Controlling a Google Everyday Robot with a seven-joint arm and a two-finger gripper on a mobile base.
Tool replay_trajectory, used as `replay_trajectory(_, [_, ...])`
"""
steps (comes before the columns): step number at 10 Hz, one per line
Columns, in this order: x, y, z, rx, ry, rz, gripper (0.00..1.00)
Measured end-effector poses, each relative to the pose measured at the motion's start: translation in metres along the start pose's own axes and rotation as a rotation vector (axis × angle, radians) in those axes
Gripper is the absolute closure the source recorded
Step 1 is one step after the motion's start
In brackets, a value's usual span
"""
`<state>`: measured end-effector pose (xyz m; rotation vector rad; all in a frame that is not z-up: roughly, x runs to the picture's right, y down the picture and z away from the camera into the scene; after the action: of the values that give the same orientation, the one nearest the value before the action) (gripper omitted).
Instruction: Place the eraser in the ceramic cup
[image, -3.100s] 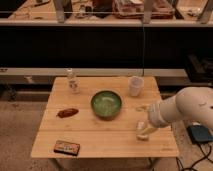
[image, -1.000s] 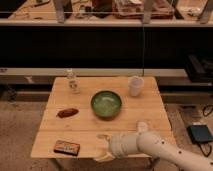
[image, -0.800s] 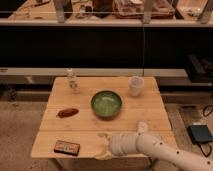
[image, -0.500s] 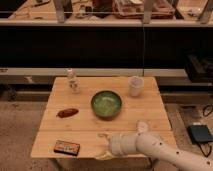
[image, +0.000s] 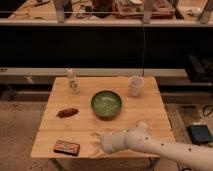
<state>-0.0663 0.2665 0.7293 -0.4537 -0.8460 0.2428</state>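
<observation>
The eraser (image: 66, 147), a flat dark block with an orange-red face, lies near the table's front left corner. My gripper (image: 96, 145) hangs low over the front edge just to the right of it, fingers pointing left toward it and spread open with nothing between them. A short gap separates the fingertips from the eraser. The whitish ceramic cup (image: 135, 85) stands upright at the back right of the table, far from the gripper.
A green bowl (image: 106, 104) sits mid-table, a small clear bottle (image: 73, 81) at the back left, and a reddish-brown lump (image: 67, 112) on the left. A whitish block (image: 141, 125) shows just behind my forearm. The wooden table (image: 150, 107) stands before dark shelving.
Since the earliest frame my arm has swung from the table's right side to the front edge, bringing the gripper close to the eraser. Over the last second it has moved slightly.
</observation>
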Motion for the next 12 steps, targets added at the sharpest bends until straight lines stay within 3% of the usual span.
replay_trajectory(3, [0.002, -0.022, 0.015, 0.046, -0.004, 0.0, 0.35])
replay_trajectory(8, [0.013, -0.01, 0.043, 0.073, -0.101, 0.132, 0.35])
replay_trajectory(12, [0.01, 0.003, 0.064, 0.049, -0.125, 0.105, 0.35])
